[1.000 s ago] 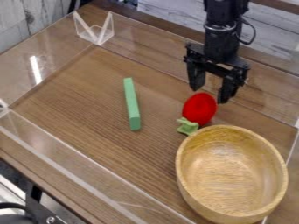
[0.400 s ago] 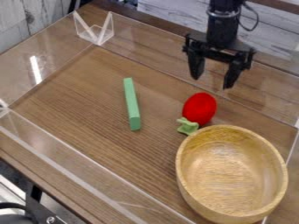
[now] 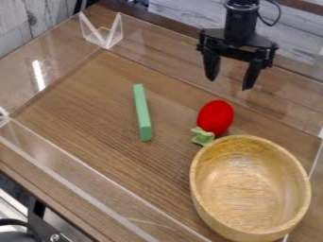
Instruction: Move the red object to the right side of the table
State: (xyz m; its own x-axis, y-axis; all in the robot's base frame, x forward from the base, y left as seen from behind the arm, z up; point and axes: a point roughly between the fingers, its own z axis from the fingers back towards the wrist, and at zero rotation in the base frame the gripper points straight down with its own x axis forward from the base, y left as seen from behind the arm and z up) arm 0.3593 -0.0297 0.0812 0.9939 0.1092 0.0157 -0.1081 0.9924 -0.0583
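The red object (image 3: pixel 214 117), a small toy strawberry with a light-green cap at its lower left, lies on the wood-grain table (image 3: pixel 89 104) just above the rim of the wooden bowl. My gripper (image 3: pixel 236 77) hangs above and behind it, pointing down, black fingers spread wide with nothing between them. There is a clear gap between the fingertips and the strawberry.
A round light wooden bowl (image 3: pixel 250 186) fills the front right corner. A long green stick (image 3: pixel 144 112) lies left of the strawberry. Clear acrylic walls edge the table, with a folded clear piece (image 3: pixel 101 30) at the back left.
The open gripper has risen and drawn back from just over the strawberry, rolling about its vertical axis. The strawberry, stick and bowl stayed in place.
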